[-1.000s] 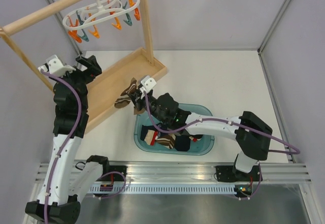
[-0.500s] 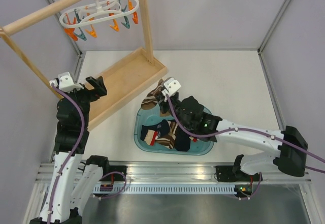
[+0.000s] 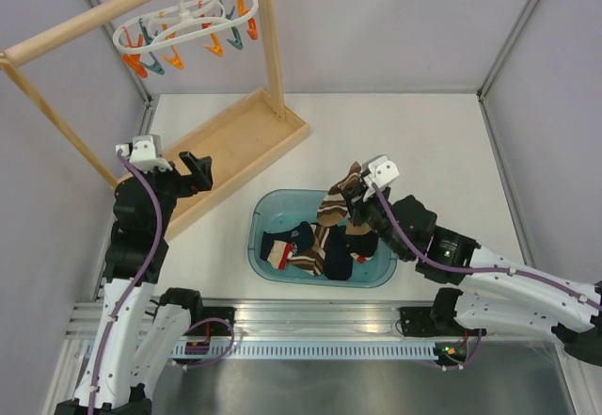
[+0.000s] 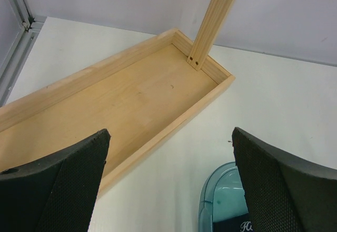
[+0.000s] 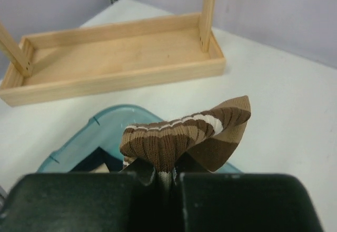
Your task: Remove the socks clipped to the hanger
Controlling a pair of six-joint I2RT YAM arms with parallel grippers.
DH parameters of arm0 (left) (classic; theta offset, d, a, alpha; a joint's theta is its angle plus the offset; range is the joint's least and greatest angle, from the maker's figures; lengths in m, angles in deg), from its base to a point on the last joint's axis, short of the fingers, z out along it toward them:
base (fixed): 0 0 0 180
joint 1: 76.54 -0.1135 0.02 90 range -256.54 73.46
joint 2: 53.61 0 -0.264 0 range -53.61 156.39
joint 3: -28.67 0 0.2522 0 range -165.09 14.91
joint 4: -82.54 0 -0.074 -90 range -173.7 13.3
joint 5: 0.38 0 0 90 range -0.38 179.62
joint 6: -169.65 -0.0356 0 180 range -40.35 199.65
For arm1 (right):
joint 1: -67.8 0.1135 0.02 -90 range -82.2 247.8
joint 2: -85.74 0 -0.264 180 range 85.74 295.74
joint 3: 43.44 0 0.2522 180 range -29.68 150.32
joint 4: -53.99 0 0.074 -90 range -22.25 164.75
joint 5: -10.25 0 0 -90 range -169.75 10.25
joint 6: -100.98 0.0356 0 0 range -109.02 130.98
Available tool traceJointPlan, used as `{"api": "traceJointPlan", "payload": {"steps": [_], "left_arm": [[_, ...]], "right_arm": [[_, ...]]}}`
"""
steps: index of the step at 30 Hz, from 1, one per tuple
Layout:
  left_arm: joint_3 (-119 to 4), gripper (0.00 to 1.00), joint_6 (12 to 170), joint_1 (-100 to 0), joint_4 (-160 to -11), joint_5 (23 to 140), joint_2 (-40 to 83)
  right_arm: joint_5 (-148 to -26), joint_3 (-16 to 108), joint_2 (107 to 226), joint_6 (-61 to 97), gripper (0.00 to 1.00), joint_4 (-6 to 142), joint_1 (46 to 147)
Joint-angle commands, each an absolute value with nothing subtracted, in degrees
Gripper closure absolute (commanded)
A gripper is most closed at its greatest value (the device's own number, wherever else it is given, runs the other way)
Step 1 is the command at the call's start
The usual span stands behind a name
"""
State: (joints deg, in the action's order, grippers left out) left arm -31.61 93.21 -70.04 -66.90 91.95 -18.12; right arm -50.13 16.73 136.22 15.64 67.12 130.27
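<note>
Brown striped sock (image 5: 184, 132), end hidden in right claw (image 5: 167, 178)

We have carried the sock (image 3: 335, 204), pinched in our right gripper (image 3: 354, 206), from the tray (image 3: 235, 133) edge across to the bin's (image 3: 256, 238) right end. Our left gripper (image 3: 195, 172) has drawn back toward us.

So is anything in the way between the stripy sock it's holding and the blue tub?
Nothing visible. The right gripper holds the brown striped sock above the open teal tub, near its far rim; only other socks lie inside.
</note>
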Motion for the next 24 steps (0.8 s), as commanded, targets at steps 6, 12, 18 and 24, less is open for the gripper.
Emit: {"api": "traceJointPlan", "payload": {"steps": [6,12,18,24], "left_arm": [[-31.85,0.00,90.90,-69.95,-66.38,90.41,-18.72],[-32.02,0.00,90.81,-69.95,-66.03,90.50,-18.63],[-32.11,0.00,90.81,-69.95,-65.86,91.11,-18.54],[-32.11,0.00,90.98,-69.95,-65.68,91.73,-18.45]], "right_arm": [[-54.17,7.68,140.40,27.06,0.99,68.20,130.46],[-54.79,4.69,142.51,32.33,0.99,64.67,130.73],[-54.27,2.93,143.75,34.00,0.43,63.79,131.16],[-50.75,1.87,141.99,34.89,0.02,64.49,131.52]]}}
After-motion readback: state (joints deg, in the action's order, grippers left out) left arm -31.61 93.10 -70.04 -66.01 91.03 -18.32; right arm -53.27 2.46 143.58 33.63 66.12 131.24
